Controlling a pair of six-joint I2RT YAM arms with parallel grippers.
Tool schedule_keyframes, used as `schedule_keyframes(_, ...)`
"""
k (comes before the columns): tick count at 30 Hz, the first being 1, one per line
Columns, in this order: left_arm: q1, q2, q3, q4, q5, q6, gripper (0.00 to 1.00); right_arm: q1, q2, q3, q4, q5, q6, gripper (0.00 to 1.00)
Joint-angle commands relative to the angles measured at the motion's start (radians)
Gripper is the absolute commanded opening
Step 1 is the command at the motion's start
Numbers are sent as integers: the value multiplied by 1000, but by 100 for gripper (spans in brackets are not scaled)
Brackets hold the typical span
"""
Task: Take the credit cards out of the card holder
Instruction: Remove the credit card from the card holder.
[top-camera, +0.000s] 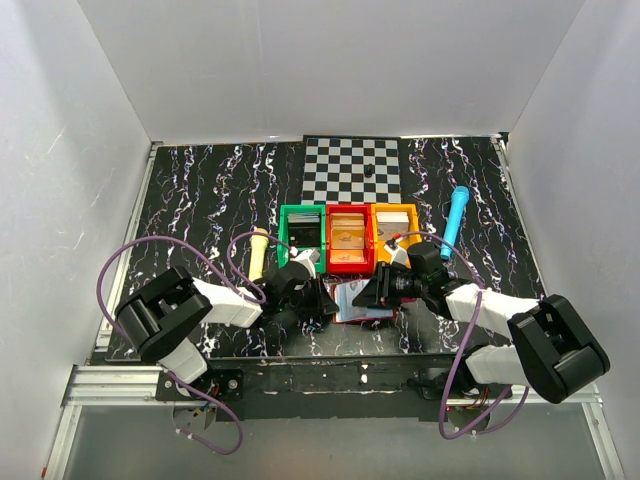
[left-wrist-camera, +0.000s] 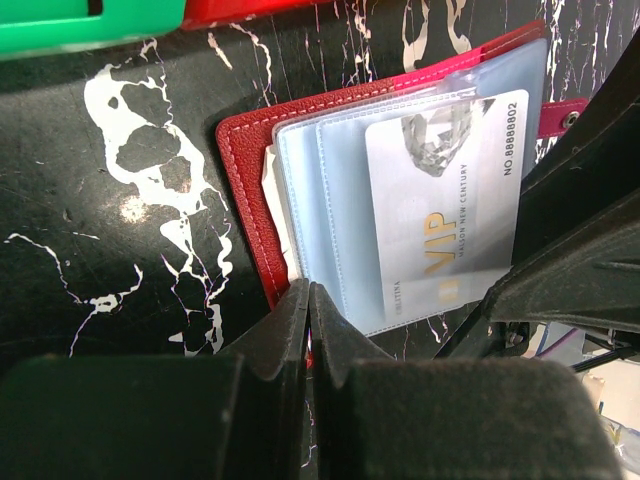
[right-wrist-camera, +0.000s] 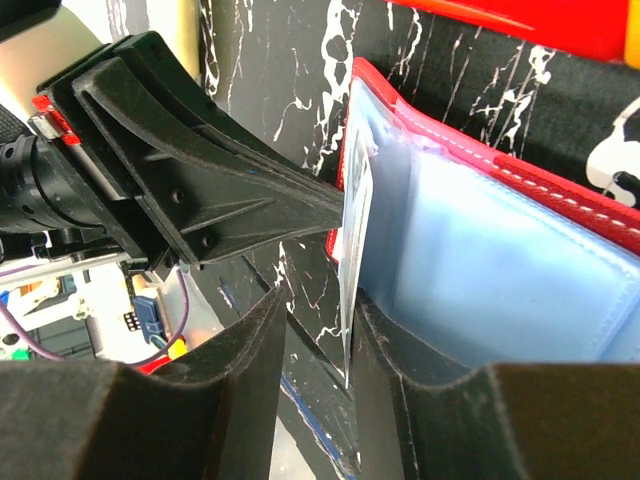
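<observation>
The card holder (top-camera: 355, 302) lies open on the black marbled table between my two grippers, dark red outside with pale blue-grey sleeves (left-wrist-camera: 340, 200). A silver VIP credit card (left-wrist-camera: 445, 200) sticks partway out of a sleeve toward the right arm. My left gripper (left-wrist-camera: 308, 288) is shut on the holder's red border (left-wrist-camera: 245, 190) at its near left corner. In the right wrist view the card's thin edge (right-wrist-camera: 352, 220) stands between the fingers of my right gripper (right-wrist-camera: 322, 300). It lies close to the right finger, and a gap shows to the left finger.
Green (top-camera: 301, 228), red (top-camera: 349, 238) and orange (top-camera: 394, 228) bins stand in a row just behind the holder, with cards inside. A checkered mat (top-camera: 352, 168) lies further back. A blue cylinder (top-camera: 456, 220) lies at the right and a pale yellow one (top-camera: 258, 252) at the left.
</observation>
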Motion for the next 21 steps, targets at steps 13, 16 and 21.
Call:
schedule_keyframes(13,-7,-21,-56,-117,-34,22,0,-14,-8,-6,-32,21,-38,35)
schedule_keyframes(16,-7,-22,-57,-117,-34,22,0,-14,-6,-8,-32,22,-36,35)
schedule_keyframes(21,-7,-24,-59,-116,-35,22,0,-15,-8,-11,-36,25,-39,36)
